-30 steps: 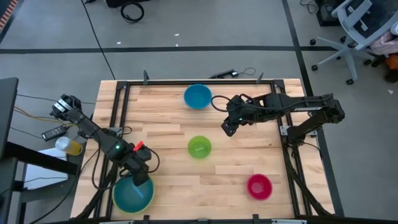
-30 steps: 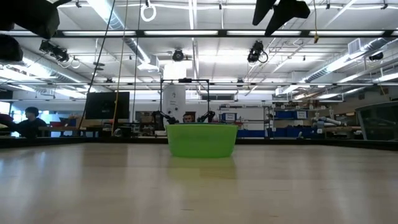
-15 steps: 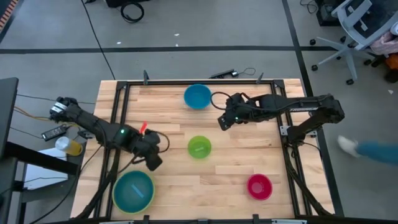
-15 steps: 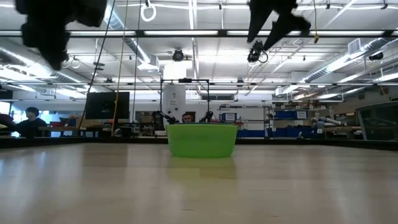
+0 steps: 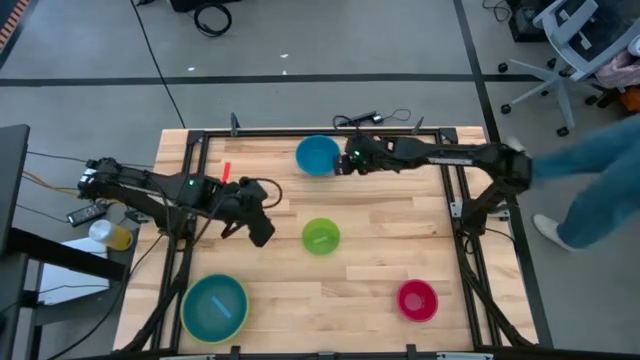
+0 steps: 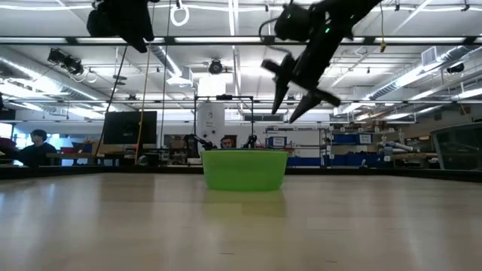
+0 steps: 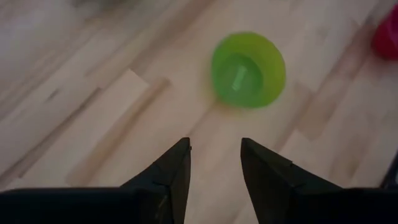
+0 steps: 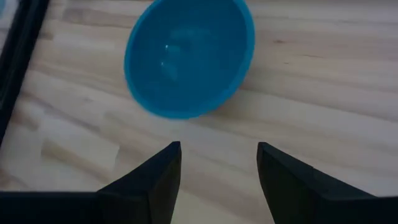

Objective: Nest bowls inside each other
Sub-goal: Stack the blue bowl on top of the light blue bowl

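Several bowls rest base down on the wooden table (image 5: 400,230). The solid blue bowl (image 5: 318,155) is at the far middle, the small green bowl (image 5: 321,237) in the centre, and the red bowl (image 5: 417,299) near right. At the near left, the big yellow-green bowl (image 5: 186,300) holds the light blue bowl (image 5: 214,309). My left gripper (image 5: 262,234) hangs open, high, just left of the green bowl (image 7: 249,70). My right gripper (image 5: 346,163) is open beside the blue bowl (image 8: 189,57), above the table; the low view shows its spread fingers (image 6: 295,105).
A black metal frame (image 5: 190,150) borders the table. A cable and a small dark object (image 5: 362,119) lie at the far edge. A person (image 5: 590,190) walks past on the floor to the right of the table. Bare wood lies between the bowls.
My left gripper has risen from the nested bowls at the near left and swung toward the far and right, ending beside the green bowl. My right gripper has moved toward the far edge and down, toward the blue bowl. No bowl has moved.
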Controlling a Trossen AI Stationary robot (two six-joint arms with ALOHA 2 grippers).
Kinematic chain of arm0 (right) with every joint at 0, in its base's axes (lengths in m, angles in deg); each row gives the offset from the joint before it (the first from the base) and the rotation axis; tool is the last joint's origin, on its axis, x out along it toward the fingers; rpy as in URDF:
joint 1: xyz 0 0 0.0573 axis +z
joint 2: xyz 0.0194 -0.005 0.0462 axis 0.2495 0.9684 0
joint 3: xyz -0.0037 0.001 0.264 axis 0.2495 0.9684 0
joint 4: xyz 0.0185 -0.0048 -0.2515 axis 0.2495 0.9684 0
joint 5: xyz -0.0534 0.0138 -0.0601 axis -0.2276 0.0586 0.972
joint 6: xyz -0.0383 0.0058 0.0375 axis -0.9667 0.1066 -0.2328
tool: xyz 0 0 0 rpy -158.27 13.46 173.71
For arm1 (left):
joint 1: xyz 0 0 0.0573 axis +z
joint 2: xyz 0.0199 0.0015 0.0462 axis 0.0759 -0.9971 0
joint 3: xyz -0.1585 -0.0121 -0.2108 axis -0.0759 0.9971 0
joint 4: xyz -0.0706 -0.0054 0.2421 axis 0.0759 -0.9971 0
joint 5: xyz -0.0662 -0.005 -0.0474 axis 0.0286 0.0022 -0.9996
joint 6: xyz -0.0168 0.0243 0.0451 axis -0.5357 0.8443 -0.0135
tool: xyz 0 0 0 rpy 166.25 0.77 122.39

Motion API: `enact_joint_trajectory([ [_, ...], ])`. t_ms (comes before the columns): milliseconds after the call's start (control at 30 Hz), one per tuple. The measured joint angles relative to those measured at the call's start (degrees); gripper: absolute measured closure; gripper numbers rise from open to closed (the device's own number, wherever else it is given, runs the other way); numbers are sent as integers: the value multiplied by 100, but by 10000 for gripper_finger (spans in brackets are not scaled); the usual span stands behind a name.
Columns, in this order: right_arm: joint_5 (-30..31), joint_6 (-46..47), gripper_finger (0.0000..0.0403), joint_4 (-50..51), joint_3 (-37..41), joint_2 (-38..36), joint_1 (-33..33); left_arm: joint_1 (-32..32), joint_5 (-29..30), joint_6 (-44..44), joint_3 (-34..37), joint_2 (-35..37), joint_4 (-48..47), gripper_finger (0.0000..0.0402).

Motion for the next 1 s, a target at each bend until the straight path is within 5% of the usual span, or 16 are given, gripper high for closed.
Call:
enact_joint_trajectory([
  [700,-736,-547,195,-631,-1037,2247,-925,849,-17,451,14,0,-913,260],
  [833,-731,-649,229,-611,-1140,2328,-965,1186,-73,733,16,0,-916,260],
  [1000,-852,-1113,324,-526,-1142,2325,-1007,1545,-83,1073,16,0,-890,260],
])
